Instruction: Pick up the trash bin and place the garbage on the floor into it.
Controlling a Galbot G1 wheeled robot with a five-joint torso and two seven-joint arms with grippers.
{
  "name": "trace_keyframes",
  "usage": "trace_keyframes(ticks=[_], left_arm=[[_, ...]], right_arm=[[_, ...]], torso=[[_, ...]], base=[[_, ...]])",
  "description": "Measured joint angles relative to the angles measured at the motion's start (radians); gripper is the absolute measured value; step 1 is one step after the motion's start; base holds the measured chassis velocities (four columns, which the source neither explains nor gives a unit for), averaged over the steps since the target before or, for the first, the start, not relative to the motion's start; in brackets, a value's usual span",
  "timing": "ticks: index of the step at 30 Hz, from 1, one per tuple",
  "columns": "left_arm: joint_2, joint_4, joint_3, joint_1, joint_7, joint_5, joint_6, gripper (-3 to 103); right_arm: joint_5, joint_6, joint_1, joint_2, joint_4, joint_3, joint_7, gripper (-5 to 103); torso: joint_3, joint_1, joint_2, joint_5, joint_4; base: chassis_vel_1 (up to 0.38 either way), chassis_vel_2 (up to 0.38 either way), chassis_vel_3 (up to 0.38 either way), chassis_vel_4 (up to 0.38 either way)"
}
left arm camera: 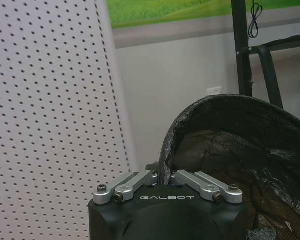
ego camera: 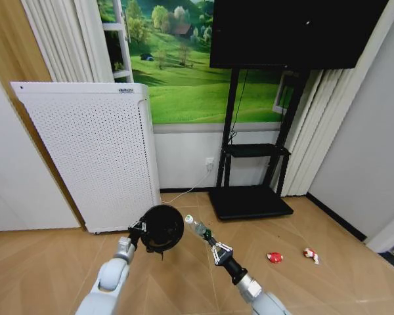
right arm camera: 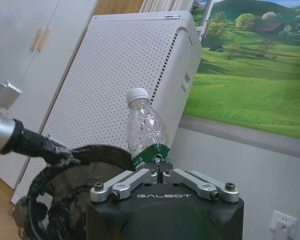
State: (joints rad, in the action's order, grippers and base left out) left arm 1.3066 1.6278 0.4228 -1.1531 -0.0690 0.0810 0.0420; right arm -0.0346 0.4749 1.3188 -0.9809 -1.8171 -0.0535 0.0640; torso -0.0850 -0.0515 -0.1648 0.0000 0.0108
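Now my left gripper (ego camera: 139,228) pinches the bin (ego camera: 161,228) rim aloft; my right gripper (ego camera: 212,244) clamps the bottle (ego camera: 197,227), seemingly just beside it.

The bin (ego camera: 161,228) is matt black mesh with a crinkled glossy liner. The bottle (right arm camera: 146,131) is clear crumpled plastic; the floor (ego camera: 184,282) is smooth wood

The bin (ego camera: 161,228) hangs off the floor on the left tool (ego camera: 136,230), in front of the appliance (ego camera: 92,154). Just right of it, the bottle (ego camera: 197,227) sits in the right tool (ego camera: 213,247). Two scraps (ego camera: 274,257) lie on the floor (ego camera: 315,282) farther right.
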Motion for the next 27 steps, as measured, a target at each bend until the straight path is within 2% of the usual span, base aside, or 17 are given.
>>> trace_keyframes(ticks=[9,15,27], left_arm=[[0.063,-0.056,-0.049,0.040,0.004,-0.026,-0.011,4],[0.107,-0.067,-0.089,0.051,0.010,-0.035,-0.002,4],[0.099,-0.019,-0.113,-0.016,0.008,-0.054,0.000,4]], right_arm=[[0.007,0.004,-0.047,-0.046,0.041,0.082,0.001,1],[0.016,0.013,-0.147,-0.102,0.138,0.155,0.001,1],[0.010,0.016,-0.260,-0.189,0.270,0.207,0.010,1]], torso=[[0.000,0.000,0.000,0.0002,0.0002],[0.000,0.000,0.000,0.0000,0.0002],[0.000,0.000,0.000,0.0000,0.0001]], base=[[0.000,0.000,0.000,0.000],[0.000,0.000,0.000,0.000],[0.000,0.000,0.000,0.000]])
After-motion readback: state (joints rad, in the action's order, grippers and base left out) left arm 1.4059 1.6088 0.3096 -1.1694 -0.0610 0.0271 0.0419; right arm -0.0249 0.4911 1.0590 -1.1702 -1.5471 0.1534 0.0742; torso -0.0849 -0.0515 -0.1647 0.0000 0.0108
